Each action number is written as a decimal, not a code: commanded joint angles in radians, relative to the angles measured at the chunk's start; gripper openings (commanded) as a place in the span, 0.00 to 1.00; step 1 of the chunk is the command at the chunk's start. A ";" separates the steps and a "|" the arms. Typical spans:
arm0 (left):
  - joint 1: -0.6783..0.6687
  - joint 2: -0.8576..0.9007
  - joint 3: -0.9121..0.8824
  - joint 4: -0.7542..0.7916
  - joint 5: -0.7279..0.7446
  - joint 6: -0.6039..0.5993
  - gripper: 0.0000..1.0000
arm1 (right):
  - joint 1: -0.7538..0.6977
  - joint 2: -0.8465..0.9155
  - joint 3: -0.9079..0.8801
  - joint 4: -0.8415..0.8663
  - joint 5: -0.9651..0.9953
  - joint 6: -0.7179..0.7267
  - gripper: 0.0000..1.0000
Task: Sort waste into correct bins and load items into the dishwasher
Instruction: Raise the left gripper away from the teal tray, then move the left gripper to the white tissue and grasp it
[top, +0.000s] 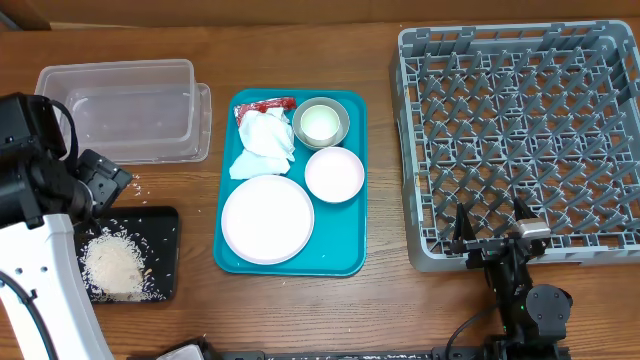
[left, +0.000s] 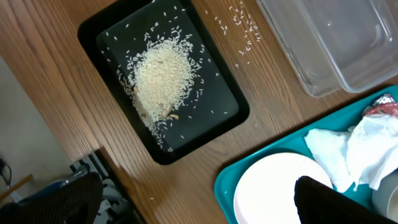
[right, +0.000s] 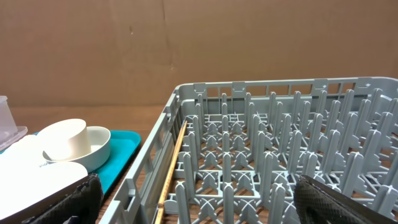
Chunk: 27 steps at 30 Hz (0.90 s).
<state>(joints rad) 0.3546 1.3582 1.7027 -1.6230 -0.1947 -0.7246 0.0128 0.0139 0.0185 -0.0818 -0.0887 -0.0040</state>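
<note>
both jaws are gaping empty — stray white rice grains (left: 239, 22) are lying outside the flat black rectangular tray (left: 214, 99), risking being missed.

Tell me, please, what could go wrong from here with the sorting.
1. Some loose rice grains lie on the table outside the black tray; a low arm pass could scatter them further.
2. The small white cup sits inside the grey bowl; lifting the bowl may tip it.
3. The napkins lie against the plate and might drag along.
</note>
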 joint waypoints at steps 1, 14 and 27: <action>0.023 0.015 0.015 0.004 0.012 -0.071 1.00 | -0.006 -0.011 -0.010 0.005 0.007 -0.003 1.00; 0.029 0.023 0.014 -0.003 0.209 -0.044 1.00 | -0.006 -0.011 -0.010 0.005 0.005 0.000 1.00; -0.275 0.100 0.014 0.317 0.573 0.363 0.87 | -0.006 -0.011 -0.010 0.005 0.005 0.000 1.00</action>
<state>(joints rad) 0.1406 1.4189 1.7027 -1.3479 0.3454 -0.4194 0.0128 0.0139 0.0185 -0.0818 -0.0887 -0.0036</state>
